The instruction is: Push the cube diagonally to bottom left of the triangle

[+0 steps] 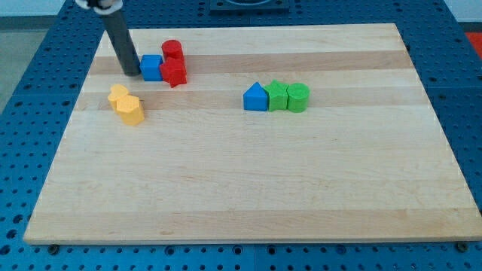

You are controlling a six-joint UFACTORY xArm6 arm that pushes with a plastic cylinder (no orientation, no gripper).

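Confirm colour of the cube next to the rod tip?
Blue. The cube sits just right of my tip, touching the red blocks; camera view shows it.

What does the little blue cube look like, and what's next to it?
The small blue cube looks like plain, smooth painted wood or plastic, sitting flat and upright on the light wooden board near the view's top left. My tip, the end of the dark rod, sits right against its left side. On its right it touches the red star-like block, with the red cylinder just behind that one.
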